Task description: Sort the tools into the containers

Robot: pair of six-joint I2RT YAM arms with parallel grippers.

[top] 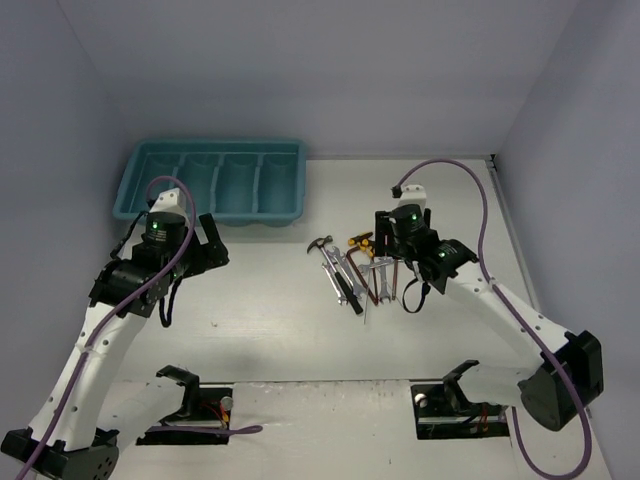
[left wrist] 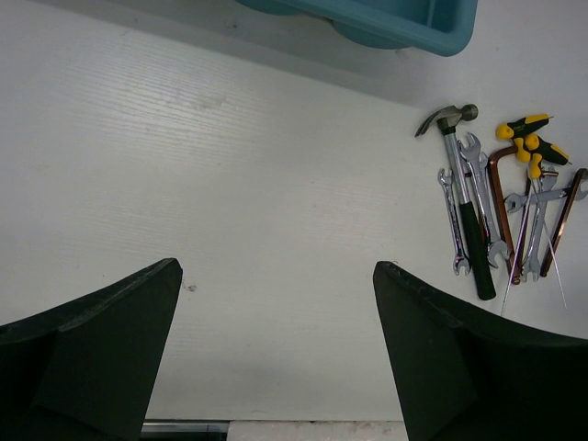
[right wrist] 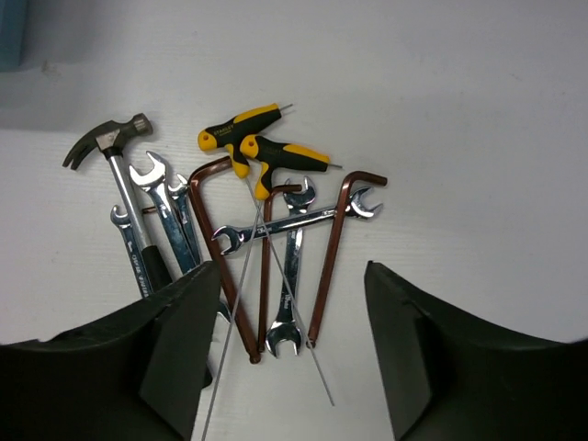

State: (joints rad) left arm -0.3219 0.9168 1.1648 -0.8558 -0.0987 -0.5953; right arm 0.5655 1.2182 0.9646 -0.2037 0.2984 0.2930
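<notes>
Tools [right wrist: 292, 219] beneath right hand [right wrist: 289, 274]

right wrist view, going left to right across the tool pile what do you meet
hammer → big wrench → left red key → upright wrench → right red key; yellow-handled pair and crossing wrench overlap these, left out

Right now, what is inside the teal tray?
The teal tray shows only bare teal floor in all four compartments, no tool. Its near wall covers the closest strip of each floor.
</notes>
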